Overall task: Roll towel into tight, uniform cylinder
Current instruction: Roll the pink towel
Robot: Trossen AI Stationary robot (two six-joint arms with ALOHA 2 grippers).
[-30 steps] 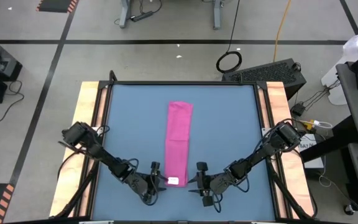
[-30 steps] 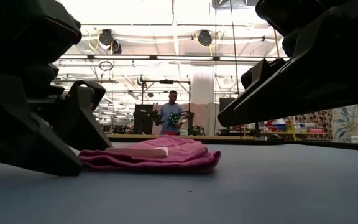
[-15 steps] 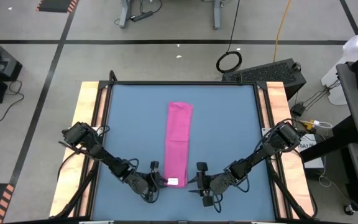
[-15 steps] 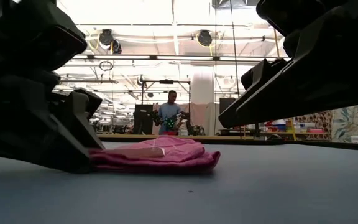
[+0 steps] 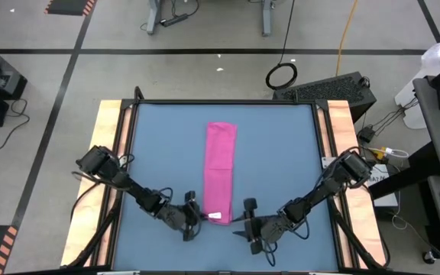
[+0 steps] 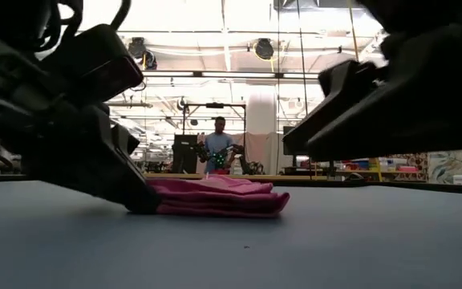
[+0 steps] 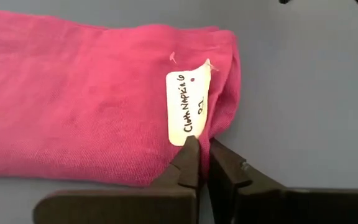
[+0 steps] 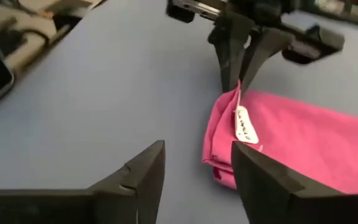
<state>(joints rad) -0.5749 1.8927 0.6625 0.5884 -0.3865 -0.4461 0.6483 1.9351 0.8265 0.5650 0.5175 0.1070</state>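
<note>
High view: the towel point(image 5: 220, 173) lies folded into 1 long narrow strip in the middle of the blue table point(image 5: 159, 145), its long axis running from the far edge toward the near edge, with the white tag point(image 5: 215, 216) at the near end. The left end effector point(image 5: 198, 218) reaches in low from the near left, its arm stretched flat across the table, and meets the strip's near left corner. The right end effector point(image 5: 244, 221) sits just beside the near end on the other side, apart from the cloth.

Low view: the towel point(image 6: 219, 197) shows end-on as a flat layered fold. The left end effector point(image 6: 139, 201) pinches its edge at the table surface. A person point(image 6: 218, 148) stands far behind.

Left wrist view: the 2 fingers point(image 7: 188, 163) are drawn together, clamped on the towel's point(image 7: 79, 99) hem right at the tag point(image 7: 186, 107).

Right wrist view: the right arm's own fingers point(image 8: 143, 175) stand apart, with nothing between them, short of the towel point(image 8: 291, 140).
</note>
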